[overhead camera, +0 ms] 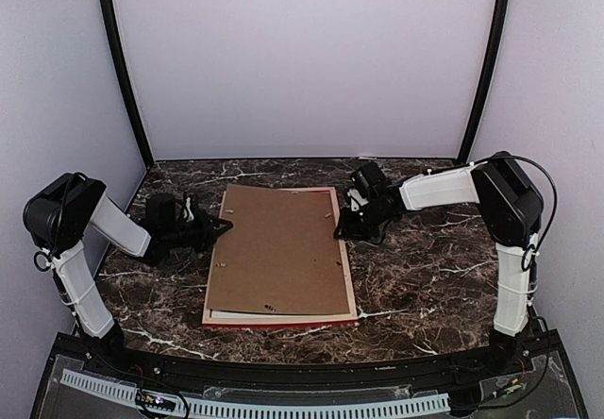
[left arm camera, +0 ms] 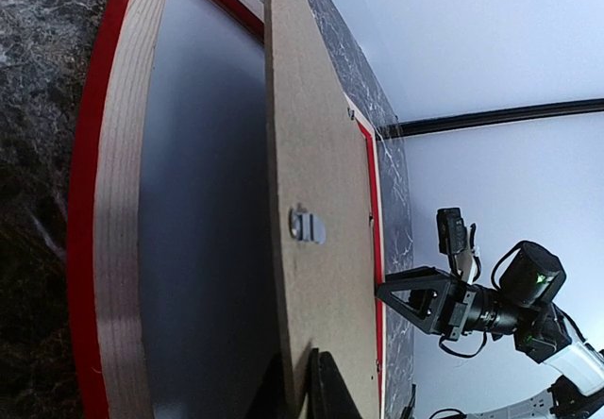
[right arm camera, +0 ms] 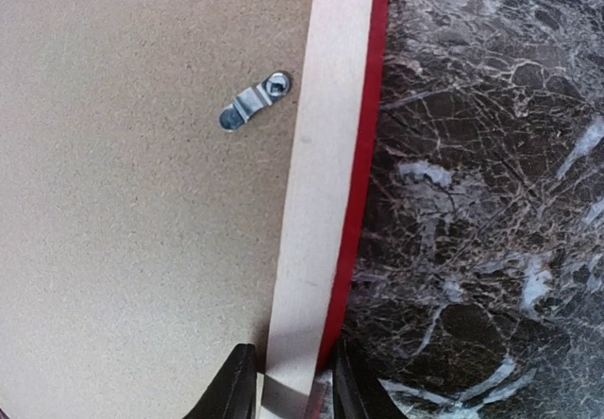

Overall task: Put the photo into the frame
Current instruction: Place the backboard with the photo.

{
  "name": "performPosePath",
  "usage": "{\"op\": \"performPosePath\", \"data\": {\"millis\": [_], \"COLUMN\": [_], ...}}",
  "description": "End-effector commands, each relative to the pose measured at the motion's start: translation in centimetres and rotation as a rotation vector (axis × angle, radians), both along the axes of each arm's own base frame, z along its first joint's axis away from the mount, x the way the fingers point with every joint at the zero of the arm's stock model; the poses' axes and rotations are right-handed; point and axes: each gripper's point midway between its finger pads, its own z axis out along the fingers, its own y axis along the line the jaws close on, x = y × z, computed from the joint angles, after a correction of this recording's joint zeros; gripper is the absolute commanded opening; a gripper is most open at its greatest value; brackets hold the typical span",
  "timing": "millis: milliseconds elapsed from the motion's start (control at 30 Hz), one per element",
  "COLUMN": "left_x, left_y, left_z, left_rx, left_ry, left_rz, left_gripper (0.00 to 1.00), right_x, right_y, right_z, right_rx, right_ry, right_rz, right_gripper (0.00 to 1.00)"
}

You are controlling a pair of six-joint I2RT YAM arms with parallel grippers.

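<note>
The bench [overhead camera: 425,287] is a dark brown marble-patterned slab veined in white. Plain pale lilac walls [overhead camera: 302,60] close it in at the back and on both sides, with a thin black pole [overhead camera: 122,70] in each rear corner. The light is soft and even.

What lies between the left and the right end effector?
The frame, back up, with the brown backing board on it; the top view shows this.
</note>
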Motion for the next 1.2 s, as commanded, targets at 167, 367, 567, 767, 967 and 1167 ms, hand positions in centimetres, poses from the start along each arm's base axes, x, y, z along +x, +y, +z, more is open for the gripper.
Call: {"op": "performPosePath", "data": {"millis": [167, 367, 567, 767, 967, 1167], "left_x": [1.7, 1.8, 2.1, 2.4, 1.7, 0.8], "left_y": [2.4, 2.5, 2.6, 2.5, 2.1, 1.4], "left_z": [-0.6, -0.5, 0.0, 0.2, -1.4, -2.9], "left_rx": [0.119, 0.119, 0.115, 0.118, 0.119, 0.142], "left_ry": [-0.044, -0.049, -0.069, -0.078, -0.036, 0.009], "left_rz": [0.125, 0.133, 0.144, 0.14, 0.11, 0.066], "left_gripper": [0.0, 0.0, 0.0, 0.0, 0.03, 0.21], "right_x": [0.0, -0.2, -0.3, -0.4, -0.4, -0.3], "right_y": [-0.1, -0.7, -0.8, -0.7, -0.4, -0.3], "right_z": [-1.0, -1.3, -1.4, -1.5, -1.3, -1.2], "right_rx": [-0.002, -0.021, -0.024, -0.021, -0.008, -0.002], "right_ry": [0.011, 0.013, 0.019, 0.023, 0.021, 0.021], "right_rz": [0.0, -0.022, -0.025, -0.025, -0.02, -0.019], "right_gripper": [0.24, 0.17, 0.09, 0.07, 0.11, 0.14]}}
